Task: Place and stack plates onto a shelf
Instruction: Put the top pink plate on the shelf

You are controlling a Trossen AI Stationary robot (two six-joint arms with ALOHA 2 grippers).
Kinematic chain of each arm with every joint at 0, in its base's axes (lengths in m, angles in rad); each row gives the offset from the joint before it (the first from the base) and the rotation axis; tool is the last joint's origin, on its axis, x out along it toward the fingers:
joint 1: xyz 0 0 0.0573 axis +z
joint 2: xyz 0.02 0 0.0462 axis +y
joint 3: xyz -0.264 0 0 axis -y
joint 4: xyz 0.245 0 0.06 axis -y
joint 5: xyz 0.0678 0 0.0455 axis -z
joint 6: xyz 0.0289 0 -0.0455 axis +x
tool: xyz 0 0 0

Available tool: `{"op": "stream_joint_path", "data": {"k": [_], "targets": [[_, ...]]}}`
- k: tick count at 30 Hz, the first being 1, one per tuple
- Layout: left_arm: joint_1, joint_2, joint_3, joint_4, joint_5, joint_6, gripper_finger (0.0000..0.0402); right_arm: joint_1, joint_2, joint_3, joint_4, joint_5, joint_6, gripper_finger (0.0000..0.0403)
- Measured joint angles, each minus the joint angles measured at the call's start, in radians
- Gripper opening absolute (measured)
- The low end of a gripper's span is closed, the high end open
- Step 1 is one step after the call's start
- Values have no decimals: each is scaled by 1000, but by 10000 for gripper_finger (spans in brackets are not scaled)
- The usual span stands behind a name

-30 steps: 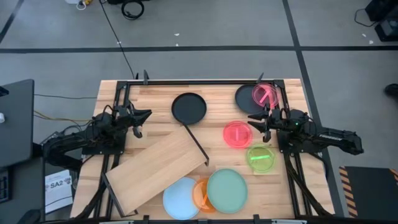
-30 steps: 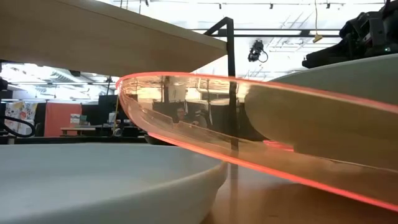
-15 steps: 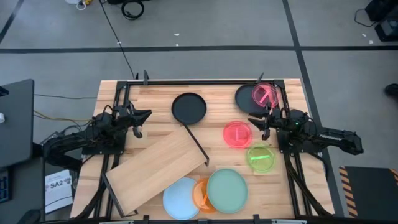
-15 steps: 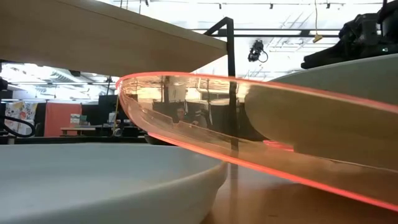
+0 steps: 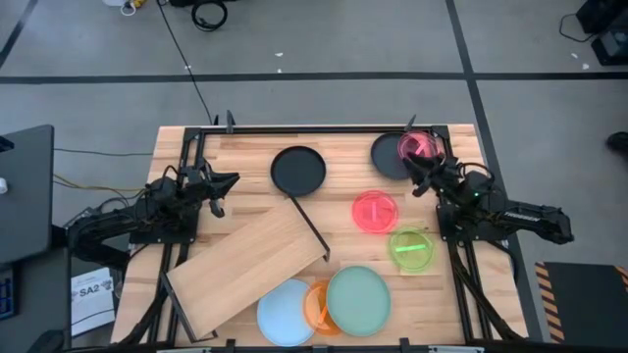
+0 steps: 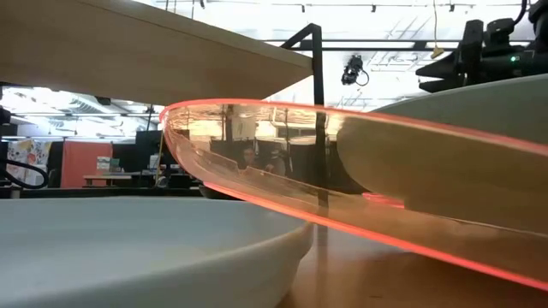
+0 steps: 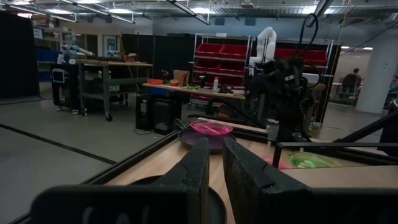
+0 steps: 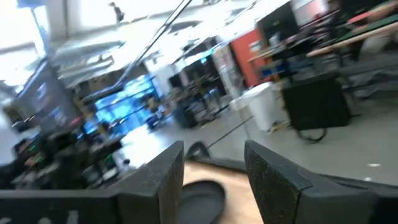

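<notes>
Fingers on the left gripper stand almost together with only a slit between them, and nothing sits in that slit; that arm waits at the left edge of the tabletop, pointing across toward the lone black plate. Next along, the shelf lies slantwise on the wood, its long axis running from the near left corner up toward the middle, with the black bar frame at the end nearest the middle; no plate rests on it yet. Just off its near end, three plates crowd the front edge: the light-blue plate, the orange plate half buried between its neighbours, and the mint-green plate lapping over it. Further right lie a pink plate and the neon-green plate, each alone and flat. At the far right corner a second, smaller pink plate sits on top of a second black plate, and this is where the work is: the right gripper hangs just beside that pair on its near side, aimed at it, the fingers partly open and holding nothing. I judge that stacked pink plate to be its target, since the right arm is far nearer than the left, and the rim lies below the level of the fingers.
</notes>
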Motion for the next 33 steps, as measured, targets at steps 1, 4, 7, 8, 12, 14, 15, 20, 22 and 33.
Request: {"op": "stream_joint_path", "data": {"k": [1,4,7,8,12,14,15,20,22,33], "targets": [[0,0,0,0,0,0,50,0,0,0,5,0,-12,182],[0,0,0,0,0,0,50,0,0,0,7,-7,-40,186],[0,0,0,0,0,1,50,0,0,0,11,7,-39,188],[0,0,0,0,0,1,50,0,0,0,15,19,-40,188],[0,0,0,0,0,1,50,0,1,6,15,45,-60,188],[0,0,0,0,0,1,50,0,8,24,14,46,-84,188],[0,0,0,0,0,1,50,0,16,36,14,55,-96,188],[0,0,0,0,0,1,50,-2,91,127,-52,127,-128,188],[0,0,0,0,0,0,50,-9,136,171,-116,154,-129,188],[0,0,0,0,0,0,50,-200,462,419,-472,165,33,188]]}}
